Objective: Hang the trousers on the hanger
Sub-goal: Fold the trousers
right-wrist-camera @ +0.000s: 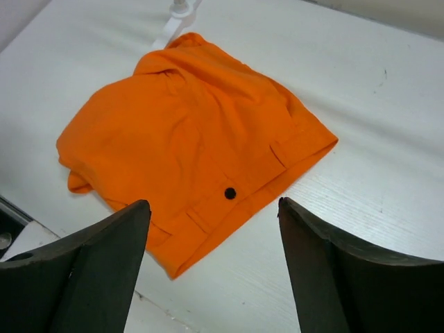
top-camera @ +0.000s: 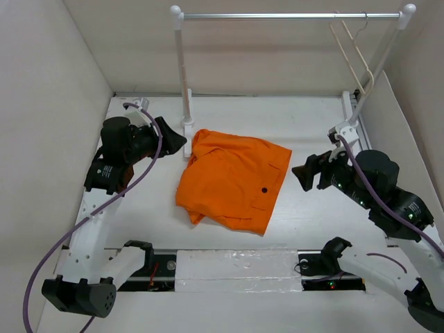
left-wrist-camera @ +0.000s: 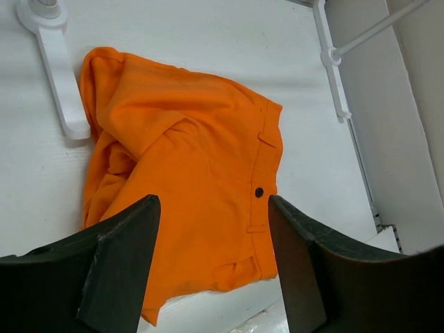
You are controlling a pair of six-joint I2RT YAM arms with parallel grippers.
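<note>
Pre-grasp: left gripper (top-camera: 175,143) and right gripper (top-camera: 309,177) flank the bunched trousers (top-camera: 234,179), jaws apart, empty. Next you pinch the waistband; hanger (top-camera: 354,52) hangs beyond the trousers.

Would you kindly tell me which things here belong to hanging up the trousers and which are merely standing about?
For the job: trousers, lying crumpled; hanger, hanging from the silver bar.
Merely there: white-posted rack; table.
</note>
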